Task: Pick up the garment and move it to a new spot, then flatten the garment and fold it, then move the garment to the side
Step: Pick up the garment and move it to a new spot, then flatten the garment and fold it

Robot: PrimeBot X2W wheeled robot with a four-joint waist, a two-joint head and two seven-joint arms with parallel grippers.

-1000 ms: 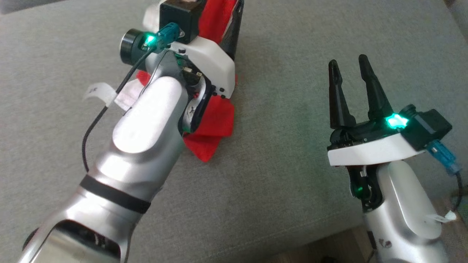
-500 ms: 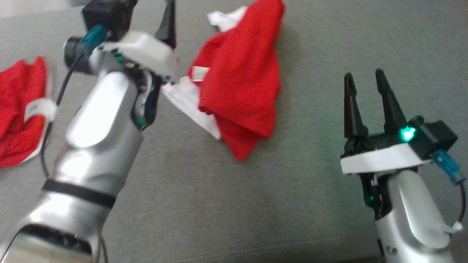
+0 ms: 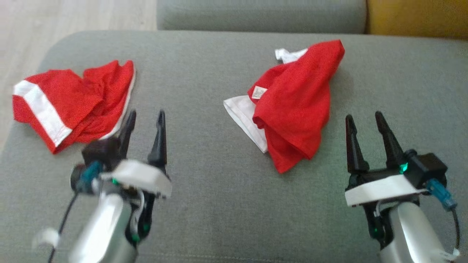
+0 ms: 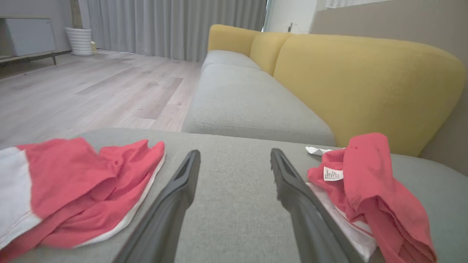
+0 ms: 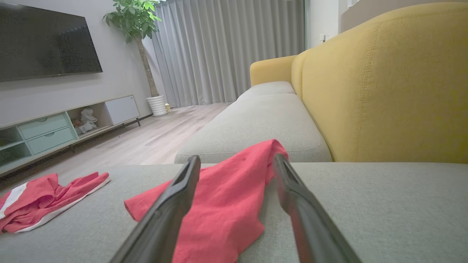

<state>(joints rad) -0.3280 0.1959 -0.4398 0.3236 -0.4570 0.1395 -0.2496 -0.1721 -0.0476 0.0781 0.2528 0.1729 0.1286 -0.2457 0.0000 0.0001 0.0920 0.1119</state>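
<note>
A crumpled red garment with white trim point(image 3: 292, 106) lies on the grey sofa cushion point(image 3: 212, 204), right of centre; it also lies at the right in the left wrist view point(image 4: 369, 190) and ahead in the right wrist view point(image 5: 223, 204). A second red garment with a white stripe point(image 3: 73, 102) lies bunched at the cushion's left end point(image 4: 73, 190) point(image 5: 44, 201). My left gripper point(image 3: 145, 118) hovers open just below that second garment, holding nothing. My right gripper point(image 3: 363, 122) stands open to the lower right of the first garment, nothing between its fingers.
The cushion's rounded left edge drops to a wood floor point(image 3: 73, 18). A yellow backrest point(image 4: 365, 80) stands at the far right, with another grey seat cushion point(image 4: 248, 106) beyond. A TV unit point(image 5: 55, 128) and a potted plant point(image 5: 135, 22) stand across the room.
The head camera has tilted up and back, so the whole picture shifted. My left arm let go of the red garment and pulled back down-left; the garment lies on the cushion.
</note>
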